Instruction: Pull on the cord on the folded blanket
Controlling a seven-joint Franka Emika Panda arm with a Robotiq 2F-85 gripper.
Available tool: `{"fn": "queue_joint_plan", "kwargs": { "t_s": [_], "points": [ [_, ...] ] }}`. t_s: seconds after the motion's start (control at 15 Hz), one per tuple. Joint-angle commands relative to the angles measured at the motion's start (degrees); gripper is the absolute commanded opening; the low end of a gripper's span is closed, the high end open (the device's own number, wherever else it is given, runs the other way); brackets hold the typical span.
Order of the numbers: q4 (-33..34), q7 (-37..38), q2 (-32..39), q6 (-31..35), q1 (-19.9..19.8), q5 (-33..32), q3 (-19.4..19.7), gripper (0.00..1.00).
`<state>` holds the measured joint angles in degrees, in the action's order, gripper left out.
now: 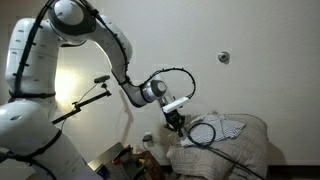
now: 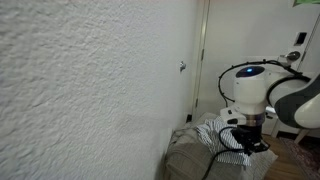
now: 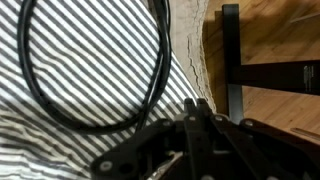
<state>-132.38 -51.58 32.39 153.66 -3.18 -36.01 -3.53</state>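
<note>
Wrist view, left to right. Thin black cord [image 3: 165, 50], coiled in an oval loop, lies left of and just ahead of the jaws, flat on the pale striped cloth draped over the folded off-white blanket [image 1: 245, 150]. Jaws are nearly closed, tips slightly apart, at the near end of the loop. The cord's arc passes left of the tips, but I can't tell whether a strand is actually pinched. Right of the jaws: blanket edge, then wooden floor [image 3: 275, 30] and a black bar frame [image 3: 232, 60], apart from the cord.

Handling, my read:
- **Cord:** light, springy and smooth-jacketed, so it's likely to slip through a weak pinch. It has some stiffness, so the loop should tend to hold its round shape.
- **Blanket:** soft and bulky. It gives under the tips and may bunch or drag if fabric gets caught in the pinch.
- **Best hold:** a single strand at the loop end nearest the jaws, pinched across the cable, clear of the cloth. Pull away from the loop.
</note>
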Motion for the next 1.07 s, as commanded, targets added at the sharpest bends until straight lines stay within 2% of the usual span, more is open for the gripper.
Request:
{"fn": "queue_joint_plan", "kwargs": {
  "t_s": [0.0,1.0],
  "points": [
    [0.2,-2.4,0.0,-1.4,-0.4,2.2,-0.4,0.08],
    [5.9,-2.8,4.6,-0.2,1.6,-0.5,2.8,0.08]
  ]
}}
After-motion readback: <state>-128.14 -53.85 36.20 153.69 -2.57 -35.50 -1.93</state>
